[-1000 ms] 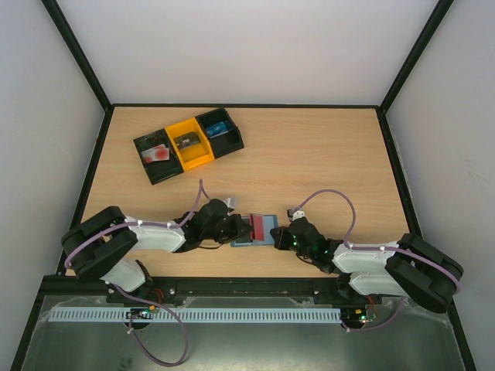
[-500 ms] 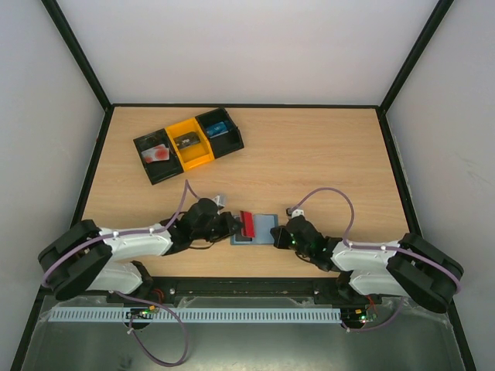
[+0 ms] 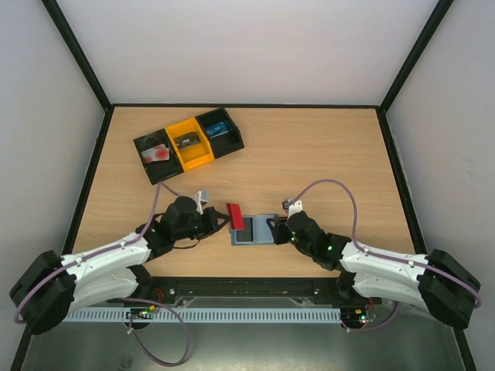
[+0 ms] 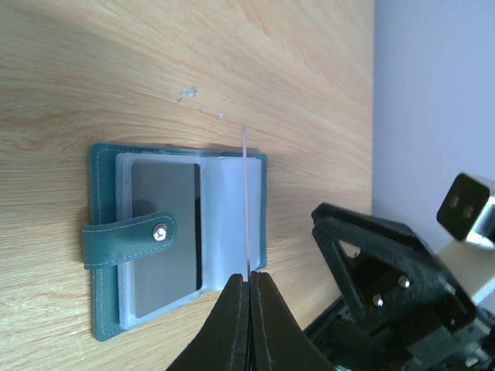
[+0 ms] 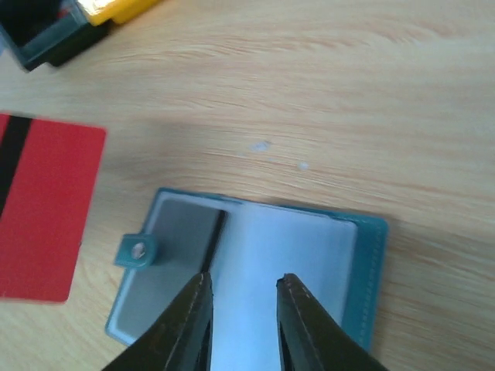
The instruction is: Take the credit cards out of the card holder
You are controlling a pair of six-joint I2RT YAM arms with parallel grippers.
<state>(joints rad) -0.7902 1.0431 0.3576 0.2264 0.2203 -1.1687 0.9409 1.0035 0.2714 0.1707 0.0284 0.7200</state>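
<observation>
The blue-grey card holder [image 3: 257,232] lies open on the table near the front middle. My left gripper [image 3: 222,220] is shut on the bright red card [image 3: 234,216], held on edge just left of the holder and clear of it. In the left wrist view the card [image 4: 246,201] shows as a thin line above my fingertips [image 4: 249,280], with the holder [image 4: 104,255] behind. A grey card [image 5: 174,247] sits in the holder's [image 5: 363,263] pocket. My right gripper [image 5: 241,290] is open, its fingers over the holder's clear pocket. The red card [image 5: 42,209] shows to its left.
A black-and-orange three-compartment tray [image 3: 203,154] with small items stands at the back left. Its corner shows in the right wrist view [image 5: 46,35]. The right gripper's black body [image 4: 387,270] is close to the holder's right side. Black frame rails edge the table.
My left gripper has drawn the red card leftward off the holder and clear of it. The right gripper has shifted slightly further over the holder's right side.
</observation>
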